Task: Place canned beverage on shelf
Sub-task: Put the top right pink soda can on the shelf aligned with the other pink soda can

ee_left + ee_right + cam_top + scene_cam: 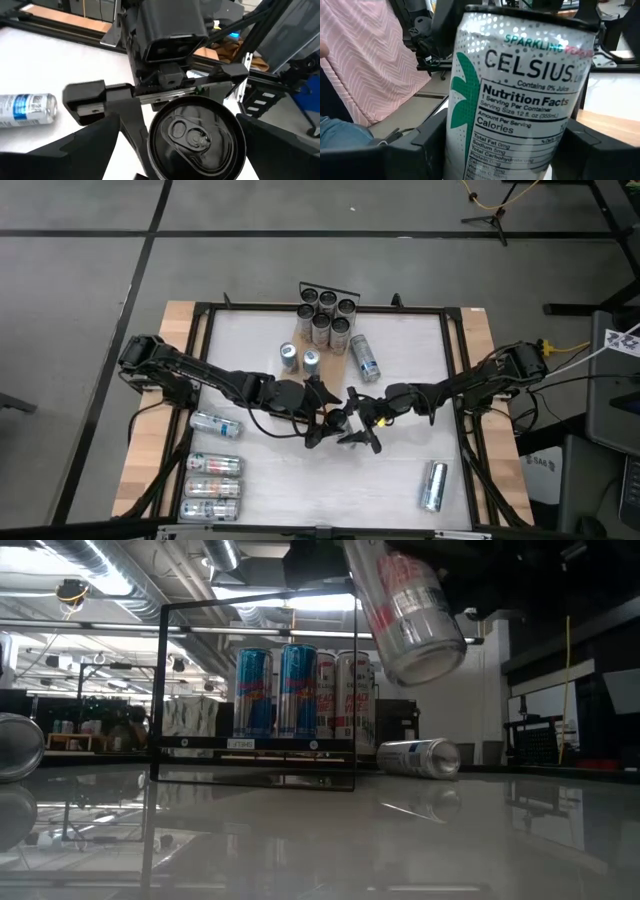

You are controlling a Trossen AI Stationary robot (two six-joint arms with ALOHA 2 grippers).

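The right end effector (372, 418) grips a white Celsius sparkling can (512, 95) around its body, its two dark fingers pressed on either side of the label, and holds it tilted in the air above the white table (400, 470). Facing it, the left end effector (325, 420) stands spread wide with nothing in it; the can's dark pull-tab lid (192, 140) sits between its fingers without touching them.

The risk I see is at this meeting of the two arms: if the left end effector closes off-centre on the slanted can, or the right one lets go too soon, the can may slip and drop onto the table.

Beyond the held can lies the light-wood shelf with black wire end rails (327, 286), already carrying a cluster of upright cans (326, 315). A silver can lying on its side (364, 357) rests just beside the shelf on the right side. Coming in tilted, the held can could knock the standing cluster or catch the rail.
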